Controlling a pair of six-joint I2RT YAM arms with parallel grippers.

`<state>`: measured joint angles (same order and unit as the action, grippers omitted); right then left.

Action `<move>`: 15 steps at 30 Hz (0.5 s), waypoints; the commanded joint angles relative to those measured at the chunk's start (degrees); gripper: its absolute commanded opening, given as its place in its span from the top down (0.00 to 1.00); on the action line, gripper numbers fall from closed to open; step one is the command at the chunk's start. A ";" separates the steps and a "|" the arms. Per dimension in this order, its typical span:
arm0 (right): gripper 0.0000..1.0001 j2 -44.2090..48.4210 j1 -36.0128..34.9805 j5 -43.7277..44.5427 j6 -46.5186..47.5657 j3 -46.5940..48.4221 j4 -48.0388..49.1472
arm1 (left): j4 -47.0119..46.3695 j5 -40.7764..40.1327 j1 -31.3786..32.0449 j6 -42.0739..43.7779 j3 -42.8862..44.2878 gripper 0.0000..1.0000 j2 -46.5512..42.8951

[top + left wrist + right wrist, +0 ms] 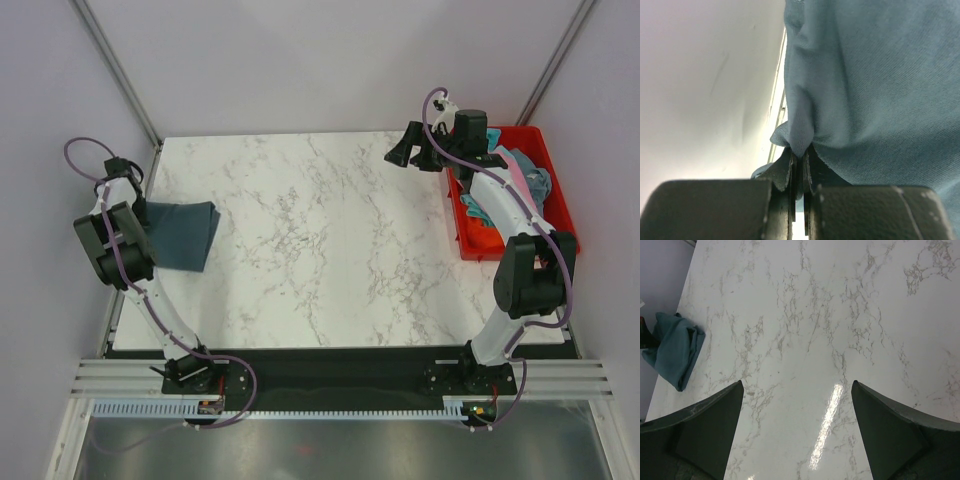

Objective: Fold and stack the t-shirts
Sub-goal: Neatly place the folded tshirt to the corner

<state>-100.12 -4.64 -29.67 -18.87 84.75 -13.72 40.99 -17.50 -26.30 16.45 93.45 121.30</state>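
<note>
Left claw [799,164] is pressed together on a pinched fold of the blue t-shirt [880,90]. You see the cloth spreading away just ahead of its fingers, and it fills most of that wrist view. From above, the shirt lies folded flat at the left edge of the table [320,250], partly under that arm's wrist. Your right claw [797,386] is spread wide, grips nothing and hangs over bare marble. The blue shirt sits well apart from it, at the opposite side of the table. Just beside this claw, on its right, the red bin [556,205] holds a heap of t-shirts [528,180], teal and pink.
</note>
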 commanded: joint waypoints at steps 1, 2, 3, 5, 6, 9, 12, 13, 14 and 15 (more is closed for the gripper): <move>0.02 0.62 0.25 -0.48 0.15 0.33 2.55 | -0.82 -3.42 -0.68 -1.68 2.44 0.98 0.96; 0.02 0.45 0.25 -0.48 -0.02 0.50 2.47 | -0.91 -3.51 -0.76 -1.68 2.35 0.98 0.96; 0.02 0.36 0.25 -0.48 0.06 0.59 2.64 | -1.09 -4.12 -0.77 -1.59 2.35 0.98 1.05; 0.02 0.36 0.25 -0.48 0.06 0.68 2.55 | -1.53 -4.74 -0.85 -1.59 2.35 0.98 1.05; 0.02 0.19 0.16 -0.48 0.06 0.68 2.55 | -1.70 -5.35 -0.94 -1.77 2.44 0.98 0.96; 0.02 0.01 0.25 -0.56 0.06 0.68 2.64 | -1.97 -5.53 -1.20 -1.77 2.70 0.98 1.14; 0.02 -0.08 0.25 -0.56 0.06 0.59 2.64 | -2.06 -5.53 -1.29 -1.33 3.31 0.98 1.40; 0.02 -0.08 0.16 -0.56 0.06 0.68 2.55 | -2.06 -5.36 -1.29 -1.24 3.58 0.98 1.49; 0.02 -0.08 0.16 -0.56 -0.02 0.68 2.55 | -1.97 -5.44 -1.21 -1.24 3.76 0.98 1.58; 0.02 -0.08 0.16 -0.56 0.06 0.68 2.55 | -2.06 -5.44 -1.29 -1.07 4.37 0.98 1.84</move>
<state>-100.14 -4.64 -29.67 -18.87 84.75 -13.72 40.62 -20.95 -27.00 16.36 94.54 122.32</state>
